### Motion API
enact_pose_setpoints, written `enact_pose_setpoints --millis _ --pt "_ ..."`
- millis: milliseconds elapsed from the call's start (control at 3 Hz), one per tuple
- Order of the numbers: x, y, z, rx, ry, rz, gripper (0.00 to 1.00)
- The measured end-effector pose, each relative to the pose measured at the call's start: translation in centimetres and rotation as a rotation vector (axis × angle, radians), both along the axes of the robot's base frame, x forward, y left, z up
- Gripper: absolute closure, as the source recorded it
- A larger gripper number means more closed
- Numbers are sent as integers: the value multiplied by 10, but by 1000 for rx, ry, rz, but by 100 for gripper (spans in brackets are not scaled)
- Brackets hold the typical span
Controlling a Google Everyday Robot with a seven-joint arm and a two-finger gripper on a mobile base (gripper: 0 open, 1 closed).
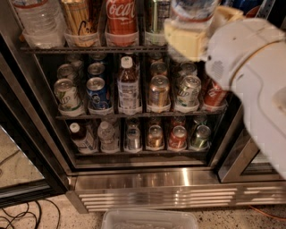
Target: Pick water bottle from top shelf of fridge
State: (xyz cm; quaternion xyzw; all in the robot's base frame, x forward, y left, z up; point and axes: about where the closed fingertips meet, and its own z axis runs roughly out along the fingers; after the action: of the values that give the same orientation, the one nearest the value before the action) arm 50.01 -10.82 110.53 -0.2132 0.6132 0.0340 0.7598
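The fridge (156, 194) stands open, showing its dark racks. On the top shelf (89, 48) a blue can stands at the right end of the row. My gripper (201, 32), cream-coloured on a white arm, holds a clear water bottle in front of the shelf. A second clear water bottle (38, 20) stands at the left end of the same shelf. Between it and the blue can are a tan can (80, 22), a red Coca-Cola can (120, 18) and a green can (156, 15).
The middle rack holds cans and a small white-capped bottle of brown drink (128, 85). The bottom rack holds short cans and small bottles. My white arm (254, 76) covers the right side. A clear plastic bin (149, 220) and cables (22, 217) lie on the floor.
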Motion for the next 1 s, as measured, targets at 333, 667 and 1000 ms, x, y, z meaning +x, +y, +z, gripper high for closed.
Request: enact_pose_setpoints --millis 333,667,1000 --pt "-16 85 -48 39 152 192 100" --pt "-25 98 -41 61 170 244 100" --pt "-25 98 -41 61 170 244 100"
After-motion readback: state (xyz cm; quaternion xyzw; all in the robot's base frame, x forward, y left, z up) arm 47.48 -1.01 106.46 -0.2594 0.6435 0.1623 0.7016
